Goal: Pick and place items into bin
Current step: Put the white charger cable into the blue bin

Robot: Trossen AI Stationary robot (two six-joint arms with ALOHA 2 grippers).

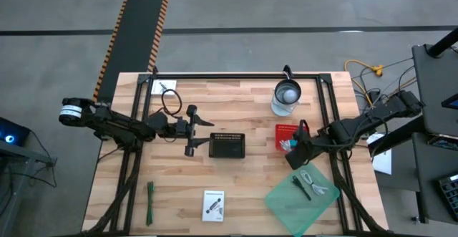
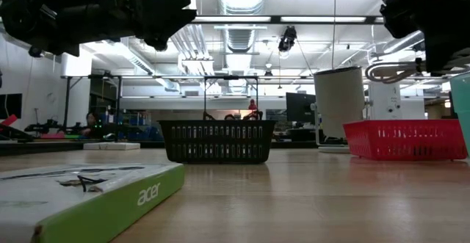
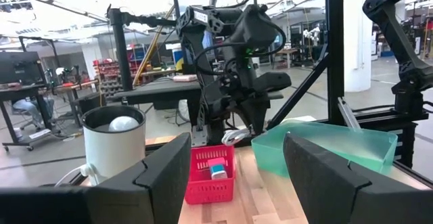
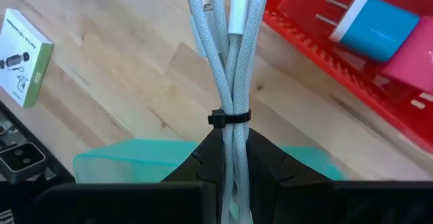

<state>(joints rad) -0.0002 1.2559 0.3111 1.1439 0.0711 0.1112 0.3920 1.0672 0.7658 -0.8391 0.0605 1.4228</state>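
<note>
Wooden table [image 1: 236, 180] with a busy workshop behind it, and stuff scattered all over. Right gripper [image 4: 230, 158] hangs at about 3 o'clock, by the red basket [image 1: 286, 135], fingers clenched on a bundle of white cable [image 4: 229, 68] cinched with a black tie. Teal bin [image 1: 286, 202] sits down at 5 o'clock with a dark stick [image 1: 301, 187] and another white cable [image 1: 320, 184] already in it. Left gripper [image 1: 192, 131] hovers at 9 o'clock beside the black basket [image 1: 227, 145], fingers spread, holding nothing. Green strip [image 1: 150, 202] lies at 7 o'clock, white card [image 1: 213, 205] at 6.
</note>
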